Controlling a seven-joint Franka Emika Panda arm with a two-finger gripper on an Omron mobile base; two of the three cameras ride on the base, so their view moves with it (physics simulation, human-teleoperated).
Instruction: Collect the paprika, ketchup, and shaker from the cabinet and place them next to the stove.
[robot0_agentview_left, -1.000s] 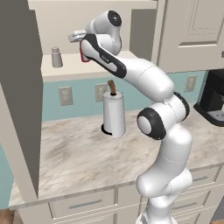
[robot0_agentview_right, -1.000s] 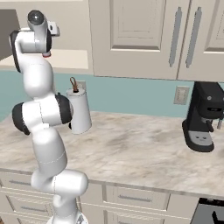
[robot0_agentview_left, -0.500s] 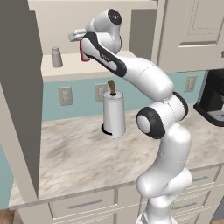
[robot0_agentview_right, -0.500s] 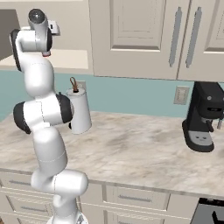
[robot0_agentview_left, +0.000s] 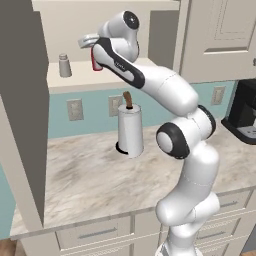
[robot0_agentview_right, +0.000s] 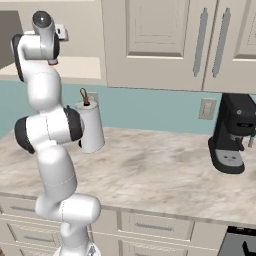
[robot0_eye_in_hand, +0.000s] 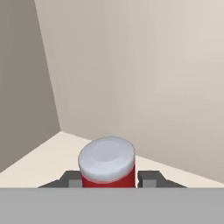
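Beige cabinet (robot0_agentview_left: 30, 120) walls frame the shelf where the gripper (robot0_eye_in_hand: 108, 178) pinches the ketchup (robot0_eye_in_hand: 107, 165) just below its white cap, with the shaker (robot0_agentview_left: 64, 65) standing well apart to the ketchup's left. Judging by the grip, the bottle should be lifted a little and drawn straight back out, kept upright and away from the shaker and the paper towel roll (robot0_agentview_left: 130, 131) below the ketchup.

The white arm (robot0_agentview_right: 47, 145) rises at the left, its upper end reaching up to the open cabinet (robot0_agentview_right: 85, 65) shelf, where a small bit of red (robot0_agentview_right: 52, 63) shows just below the hand. Just beside the arm, a white paper towel roll (robot0_agentview_right: 91, 129) stands upright on the marble counter (robot0_agentview_right: 150, 170). A black coffee machine (robot0_agentview_right: 231, 132) sits well apart at the right, under closed panelled doors (robot0_agentview_right: 200, 42), near a wall outlet (robot0_agentview_right: 205, 108). Drawer fronts (robot0_agentview_right: 155, 226) run below the counter.
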